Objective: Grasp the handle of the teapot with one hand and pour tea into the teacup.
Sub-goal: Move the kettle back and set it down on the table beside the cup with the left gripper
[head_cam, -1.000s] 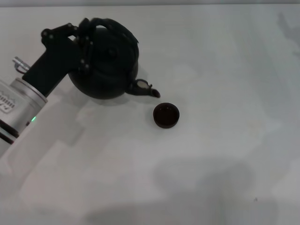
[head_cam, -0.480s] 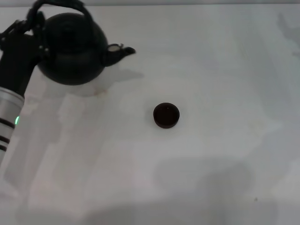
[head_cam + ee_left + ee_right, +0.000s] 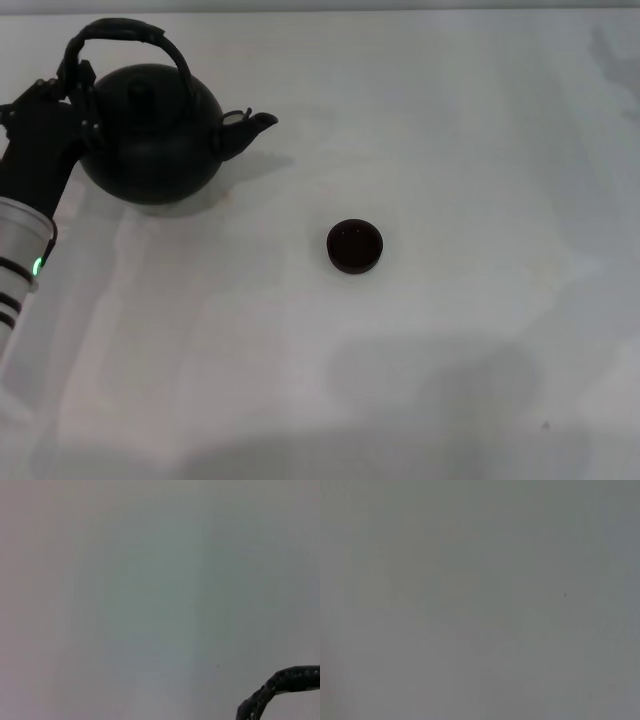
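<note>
The black teapot (image 3: 150, 135) is held upright just above the far left of the white table, its spout (image 3: 250, 128) pointing right toward the teacup. Its arched handle (image 3: 120, 35) rises over the lid. My left gripper (image 3: 72, 88), black on a silver arm, is at the handle's left side, shut on it. A piece of the rough handle (image 3: 280, 685) shows in the left wrist view. The small dark teacup (image 3: 354, 246) sits in the middle of the table, well clear of the spout, and its inside looks dark. My right gripper is out of view.
The white table (image 3: 480, 150) stretches to the right of and in front of the cup. The right wrist view shows only a plain grey surface. My left arm's silver forearm (image 3: 20, 260) runs along the left edge.
The teapot went from tilted with its spout by the cup to upright at the far left. Since half a second ago it has sunk slightly and its spout has dropped.
</note>
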You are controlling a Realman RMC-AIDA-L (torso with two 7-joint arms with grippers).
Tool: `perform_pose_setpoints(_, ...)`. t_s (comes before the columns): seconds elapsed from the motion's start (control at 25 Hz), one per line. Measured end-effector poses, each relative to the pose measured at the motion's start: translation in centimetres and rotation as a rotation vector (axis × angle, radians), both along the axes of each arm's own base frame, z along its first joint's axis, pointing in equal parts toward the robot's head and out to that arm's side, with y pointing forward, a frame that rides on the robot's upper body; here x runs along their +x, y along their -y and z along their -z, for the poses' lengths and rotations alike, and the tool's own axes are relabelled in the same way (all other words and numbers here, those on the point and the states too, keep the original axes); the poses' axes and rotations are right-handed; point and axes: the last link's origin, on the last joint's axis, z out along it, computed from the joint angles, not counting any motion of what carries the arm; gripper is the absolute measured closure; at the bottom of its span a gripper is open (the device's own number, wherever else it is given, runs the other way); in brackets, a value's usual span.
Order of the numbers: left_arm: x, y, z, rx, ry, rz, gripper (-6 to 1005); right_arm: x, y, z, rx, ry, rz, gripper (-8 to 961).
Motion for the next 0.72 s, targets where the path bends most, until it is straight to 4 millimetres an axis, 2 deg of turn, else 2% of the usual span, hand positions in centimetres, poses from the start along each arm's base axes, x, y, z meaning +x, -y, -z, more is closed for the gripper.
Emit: perform_pose_setpoints(0.72, -0.53, -0.56, 0.89, -0.071, -0.047, -0.031, 848, -0.1, -0.02, -0.08, 0.004, -0.001, -0.006, 113)
